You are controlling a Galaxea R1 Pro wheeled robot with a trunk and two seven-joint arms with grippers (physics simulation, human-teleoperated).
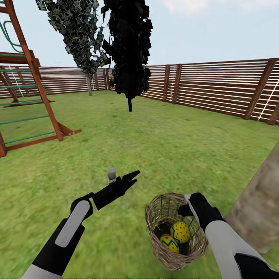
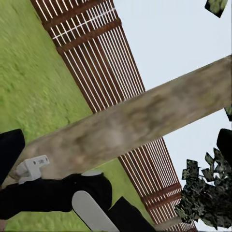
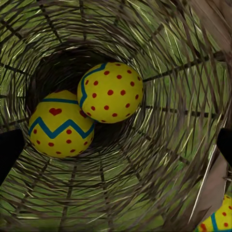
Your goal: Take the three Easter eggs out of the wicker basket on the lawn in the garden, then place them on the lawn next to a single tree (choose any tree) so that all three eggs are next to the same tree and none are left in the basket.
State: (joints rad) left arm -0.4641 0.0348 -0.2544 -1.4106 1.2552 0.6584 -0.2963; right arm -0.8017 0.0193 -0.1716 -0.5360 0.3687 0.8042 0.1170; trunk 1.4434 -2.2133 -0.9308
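Two Easter eggs [image 1: 175, 237] are sitting in the wicker basket [image 1: 162, 217], and the basket is standing on the lawn [image 1: 162, 147], just beside the pale mottled trunk of the tree [image 1: 257, 209]. The right pincer [image 1: 186, 207] is open at the basket's mouth by its right rim, gripping nothing as far as the head view is letting me judge. The left pincer [image 1: 130, 177] is hanging apart from the basket with its fingers spread, carrying nothing.

So where is the task standing? By my reading, partly done at best: two eggs are plainly waiting inside, so the emptying is not finished. The basket being right by the trunk suggests this tree is the chosen one.

Now the right wrist view is giving us something extra. It is looking straight down into the woven bowl, showing the dotted egg [image 3: 110, 92] resting against the zigzag egg [image 3: 62, 123] at the bottom, touching. And at the corner, outside the weave, a sliver of a third egg [image 3: 218, 220] is peeking in, yellow with blue and red marks; it looks to be lying on the grass, though I cannot tell how near the trunk.

The left wrist view is showing the trunk [image 2: 145, 121] across the slatted fence [image 2: 106, 63] and sky.
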